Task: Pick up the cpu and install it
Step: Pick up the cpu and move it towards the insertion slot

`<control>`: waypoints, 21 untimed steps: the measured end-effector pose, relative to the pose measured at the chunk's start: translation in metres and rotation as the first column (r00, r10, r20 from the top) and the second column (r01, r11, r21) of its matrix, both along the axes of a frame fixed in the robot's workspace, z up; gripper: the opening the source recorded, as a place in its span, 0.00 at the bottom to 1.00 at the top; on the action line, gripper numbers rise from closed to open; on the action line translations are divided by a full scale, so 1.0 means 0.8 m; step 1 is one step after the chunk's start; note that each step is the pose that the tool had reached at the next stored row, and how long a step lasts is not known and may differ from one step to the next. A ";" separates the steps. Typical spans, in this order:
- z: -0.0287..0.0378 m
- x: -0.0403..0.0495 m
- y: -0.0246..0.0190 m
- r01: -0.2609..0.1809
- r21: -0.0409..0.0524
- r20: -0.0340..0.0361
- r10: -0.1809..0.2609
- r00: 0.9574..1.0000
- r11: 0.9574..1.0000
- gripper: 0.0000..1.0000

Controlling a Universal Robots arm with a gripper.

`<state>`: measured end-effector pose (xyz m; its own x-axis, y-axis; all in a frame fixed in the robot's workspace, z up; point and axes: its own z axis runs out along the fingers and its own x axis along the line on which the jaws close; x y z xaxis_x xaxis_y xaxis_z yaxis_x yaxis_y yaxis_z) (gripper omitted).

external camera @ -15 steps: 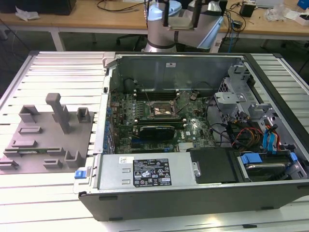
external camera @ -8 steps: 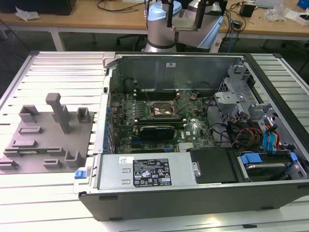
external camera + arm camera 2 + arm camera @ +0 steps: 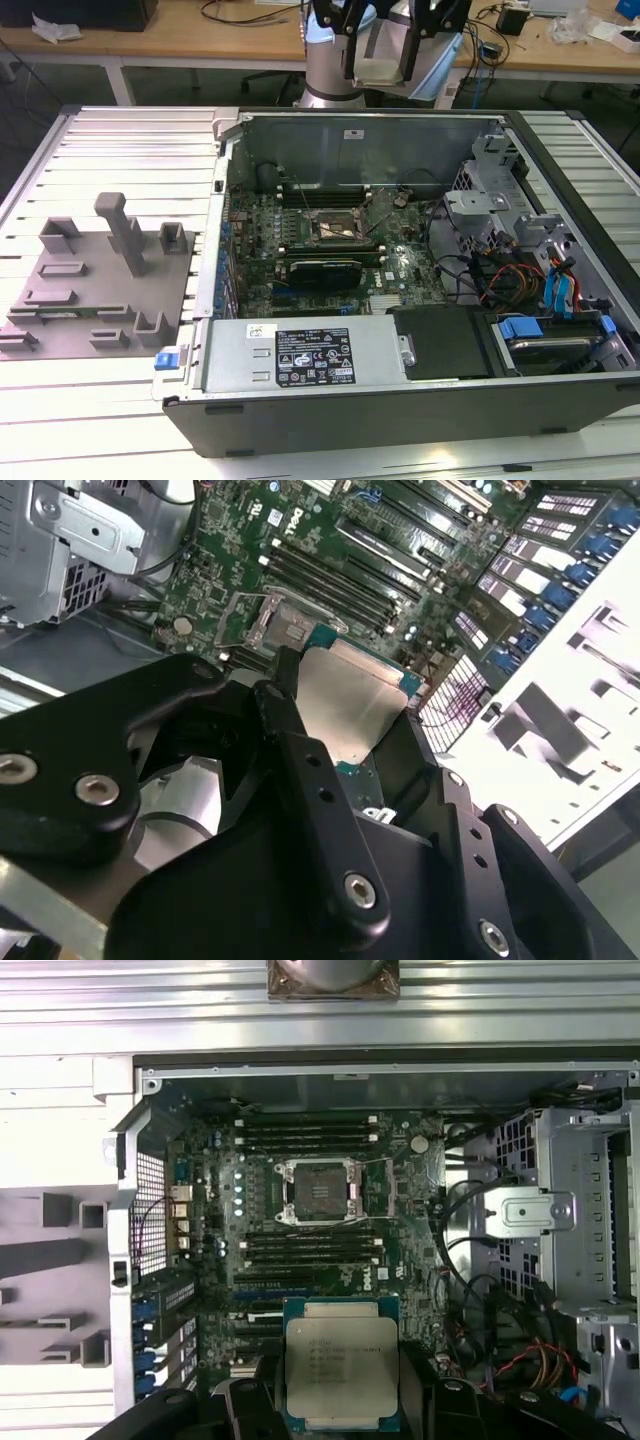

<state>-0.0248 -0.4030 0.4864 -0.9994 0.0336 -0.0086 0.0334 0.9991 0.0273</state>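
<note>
My gripper (image 3: 345,1415) is closed on the cpu's (image 3: 340,1360) edges, holding it over the open computer case (image 3: 400,415), seemingly above the motherboard (image 3: 405,1250).

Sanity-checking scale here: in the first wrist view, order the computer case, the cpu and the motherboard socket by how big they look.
1. computer case
2. cpu
3. socket
The cpu looks bigger than the socket only because it is far nearer the camera, so that pair is unsure.
</note>
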 end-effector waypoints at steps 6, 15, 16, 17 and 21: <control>-0.0191 0.002 0.0000 0.000 -0.001 0.000 0.000 1.000 1.000 0.55; -0.0461 0.004 0.0000 0.000 -0.001 0.000 0.000 1.000 1.000 0.55; -0.0484 0.004 0.0000 0.000 -0.001 0.000 0.000 1.000 1.000 0.55; -0.0516 0.004 0.0000 0.000 -0.001 0.000 0.000 1.000 1.000 0.55; -0.0637 0.005 0.0000 0.000 -0.002 0.000 0.000 1.000 1.000 0.55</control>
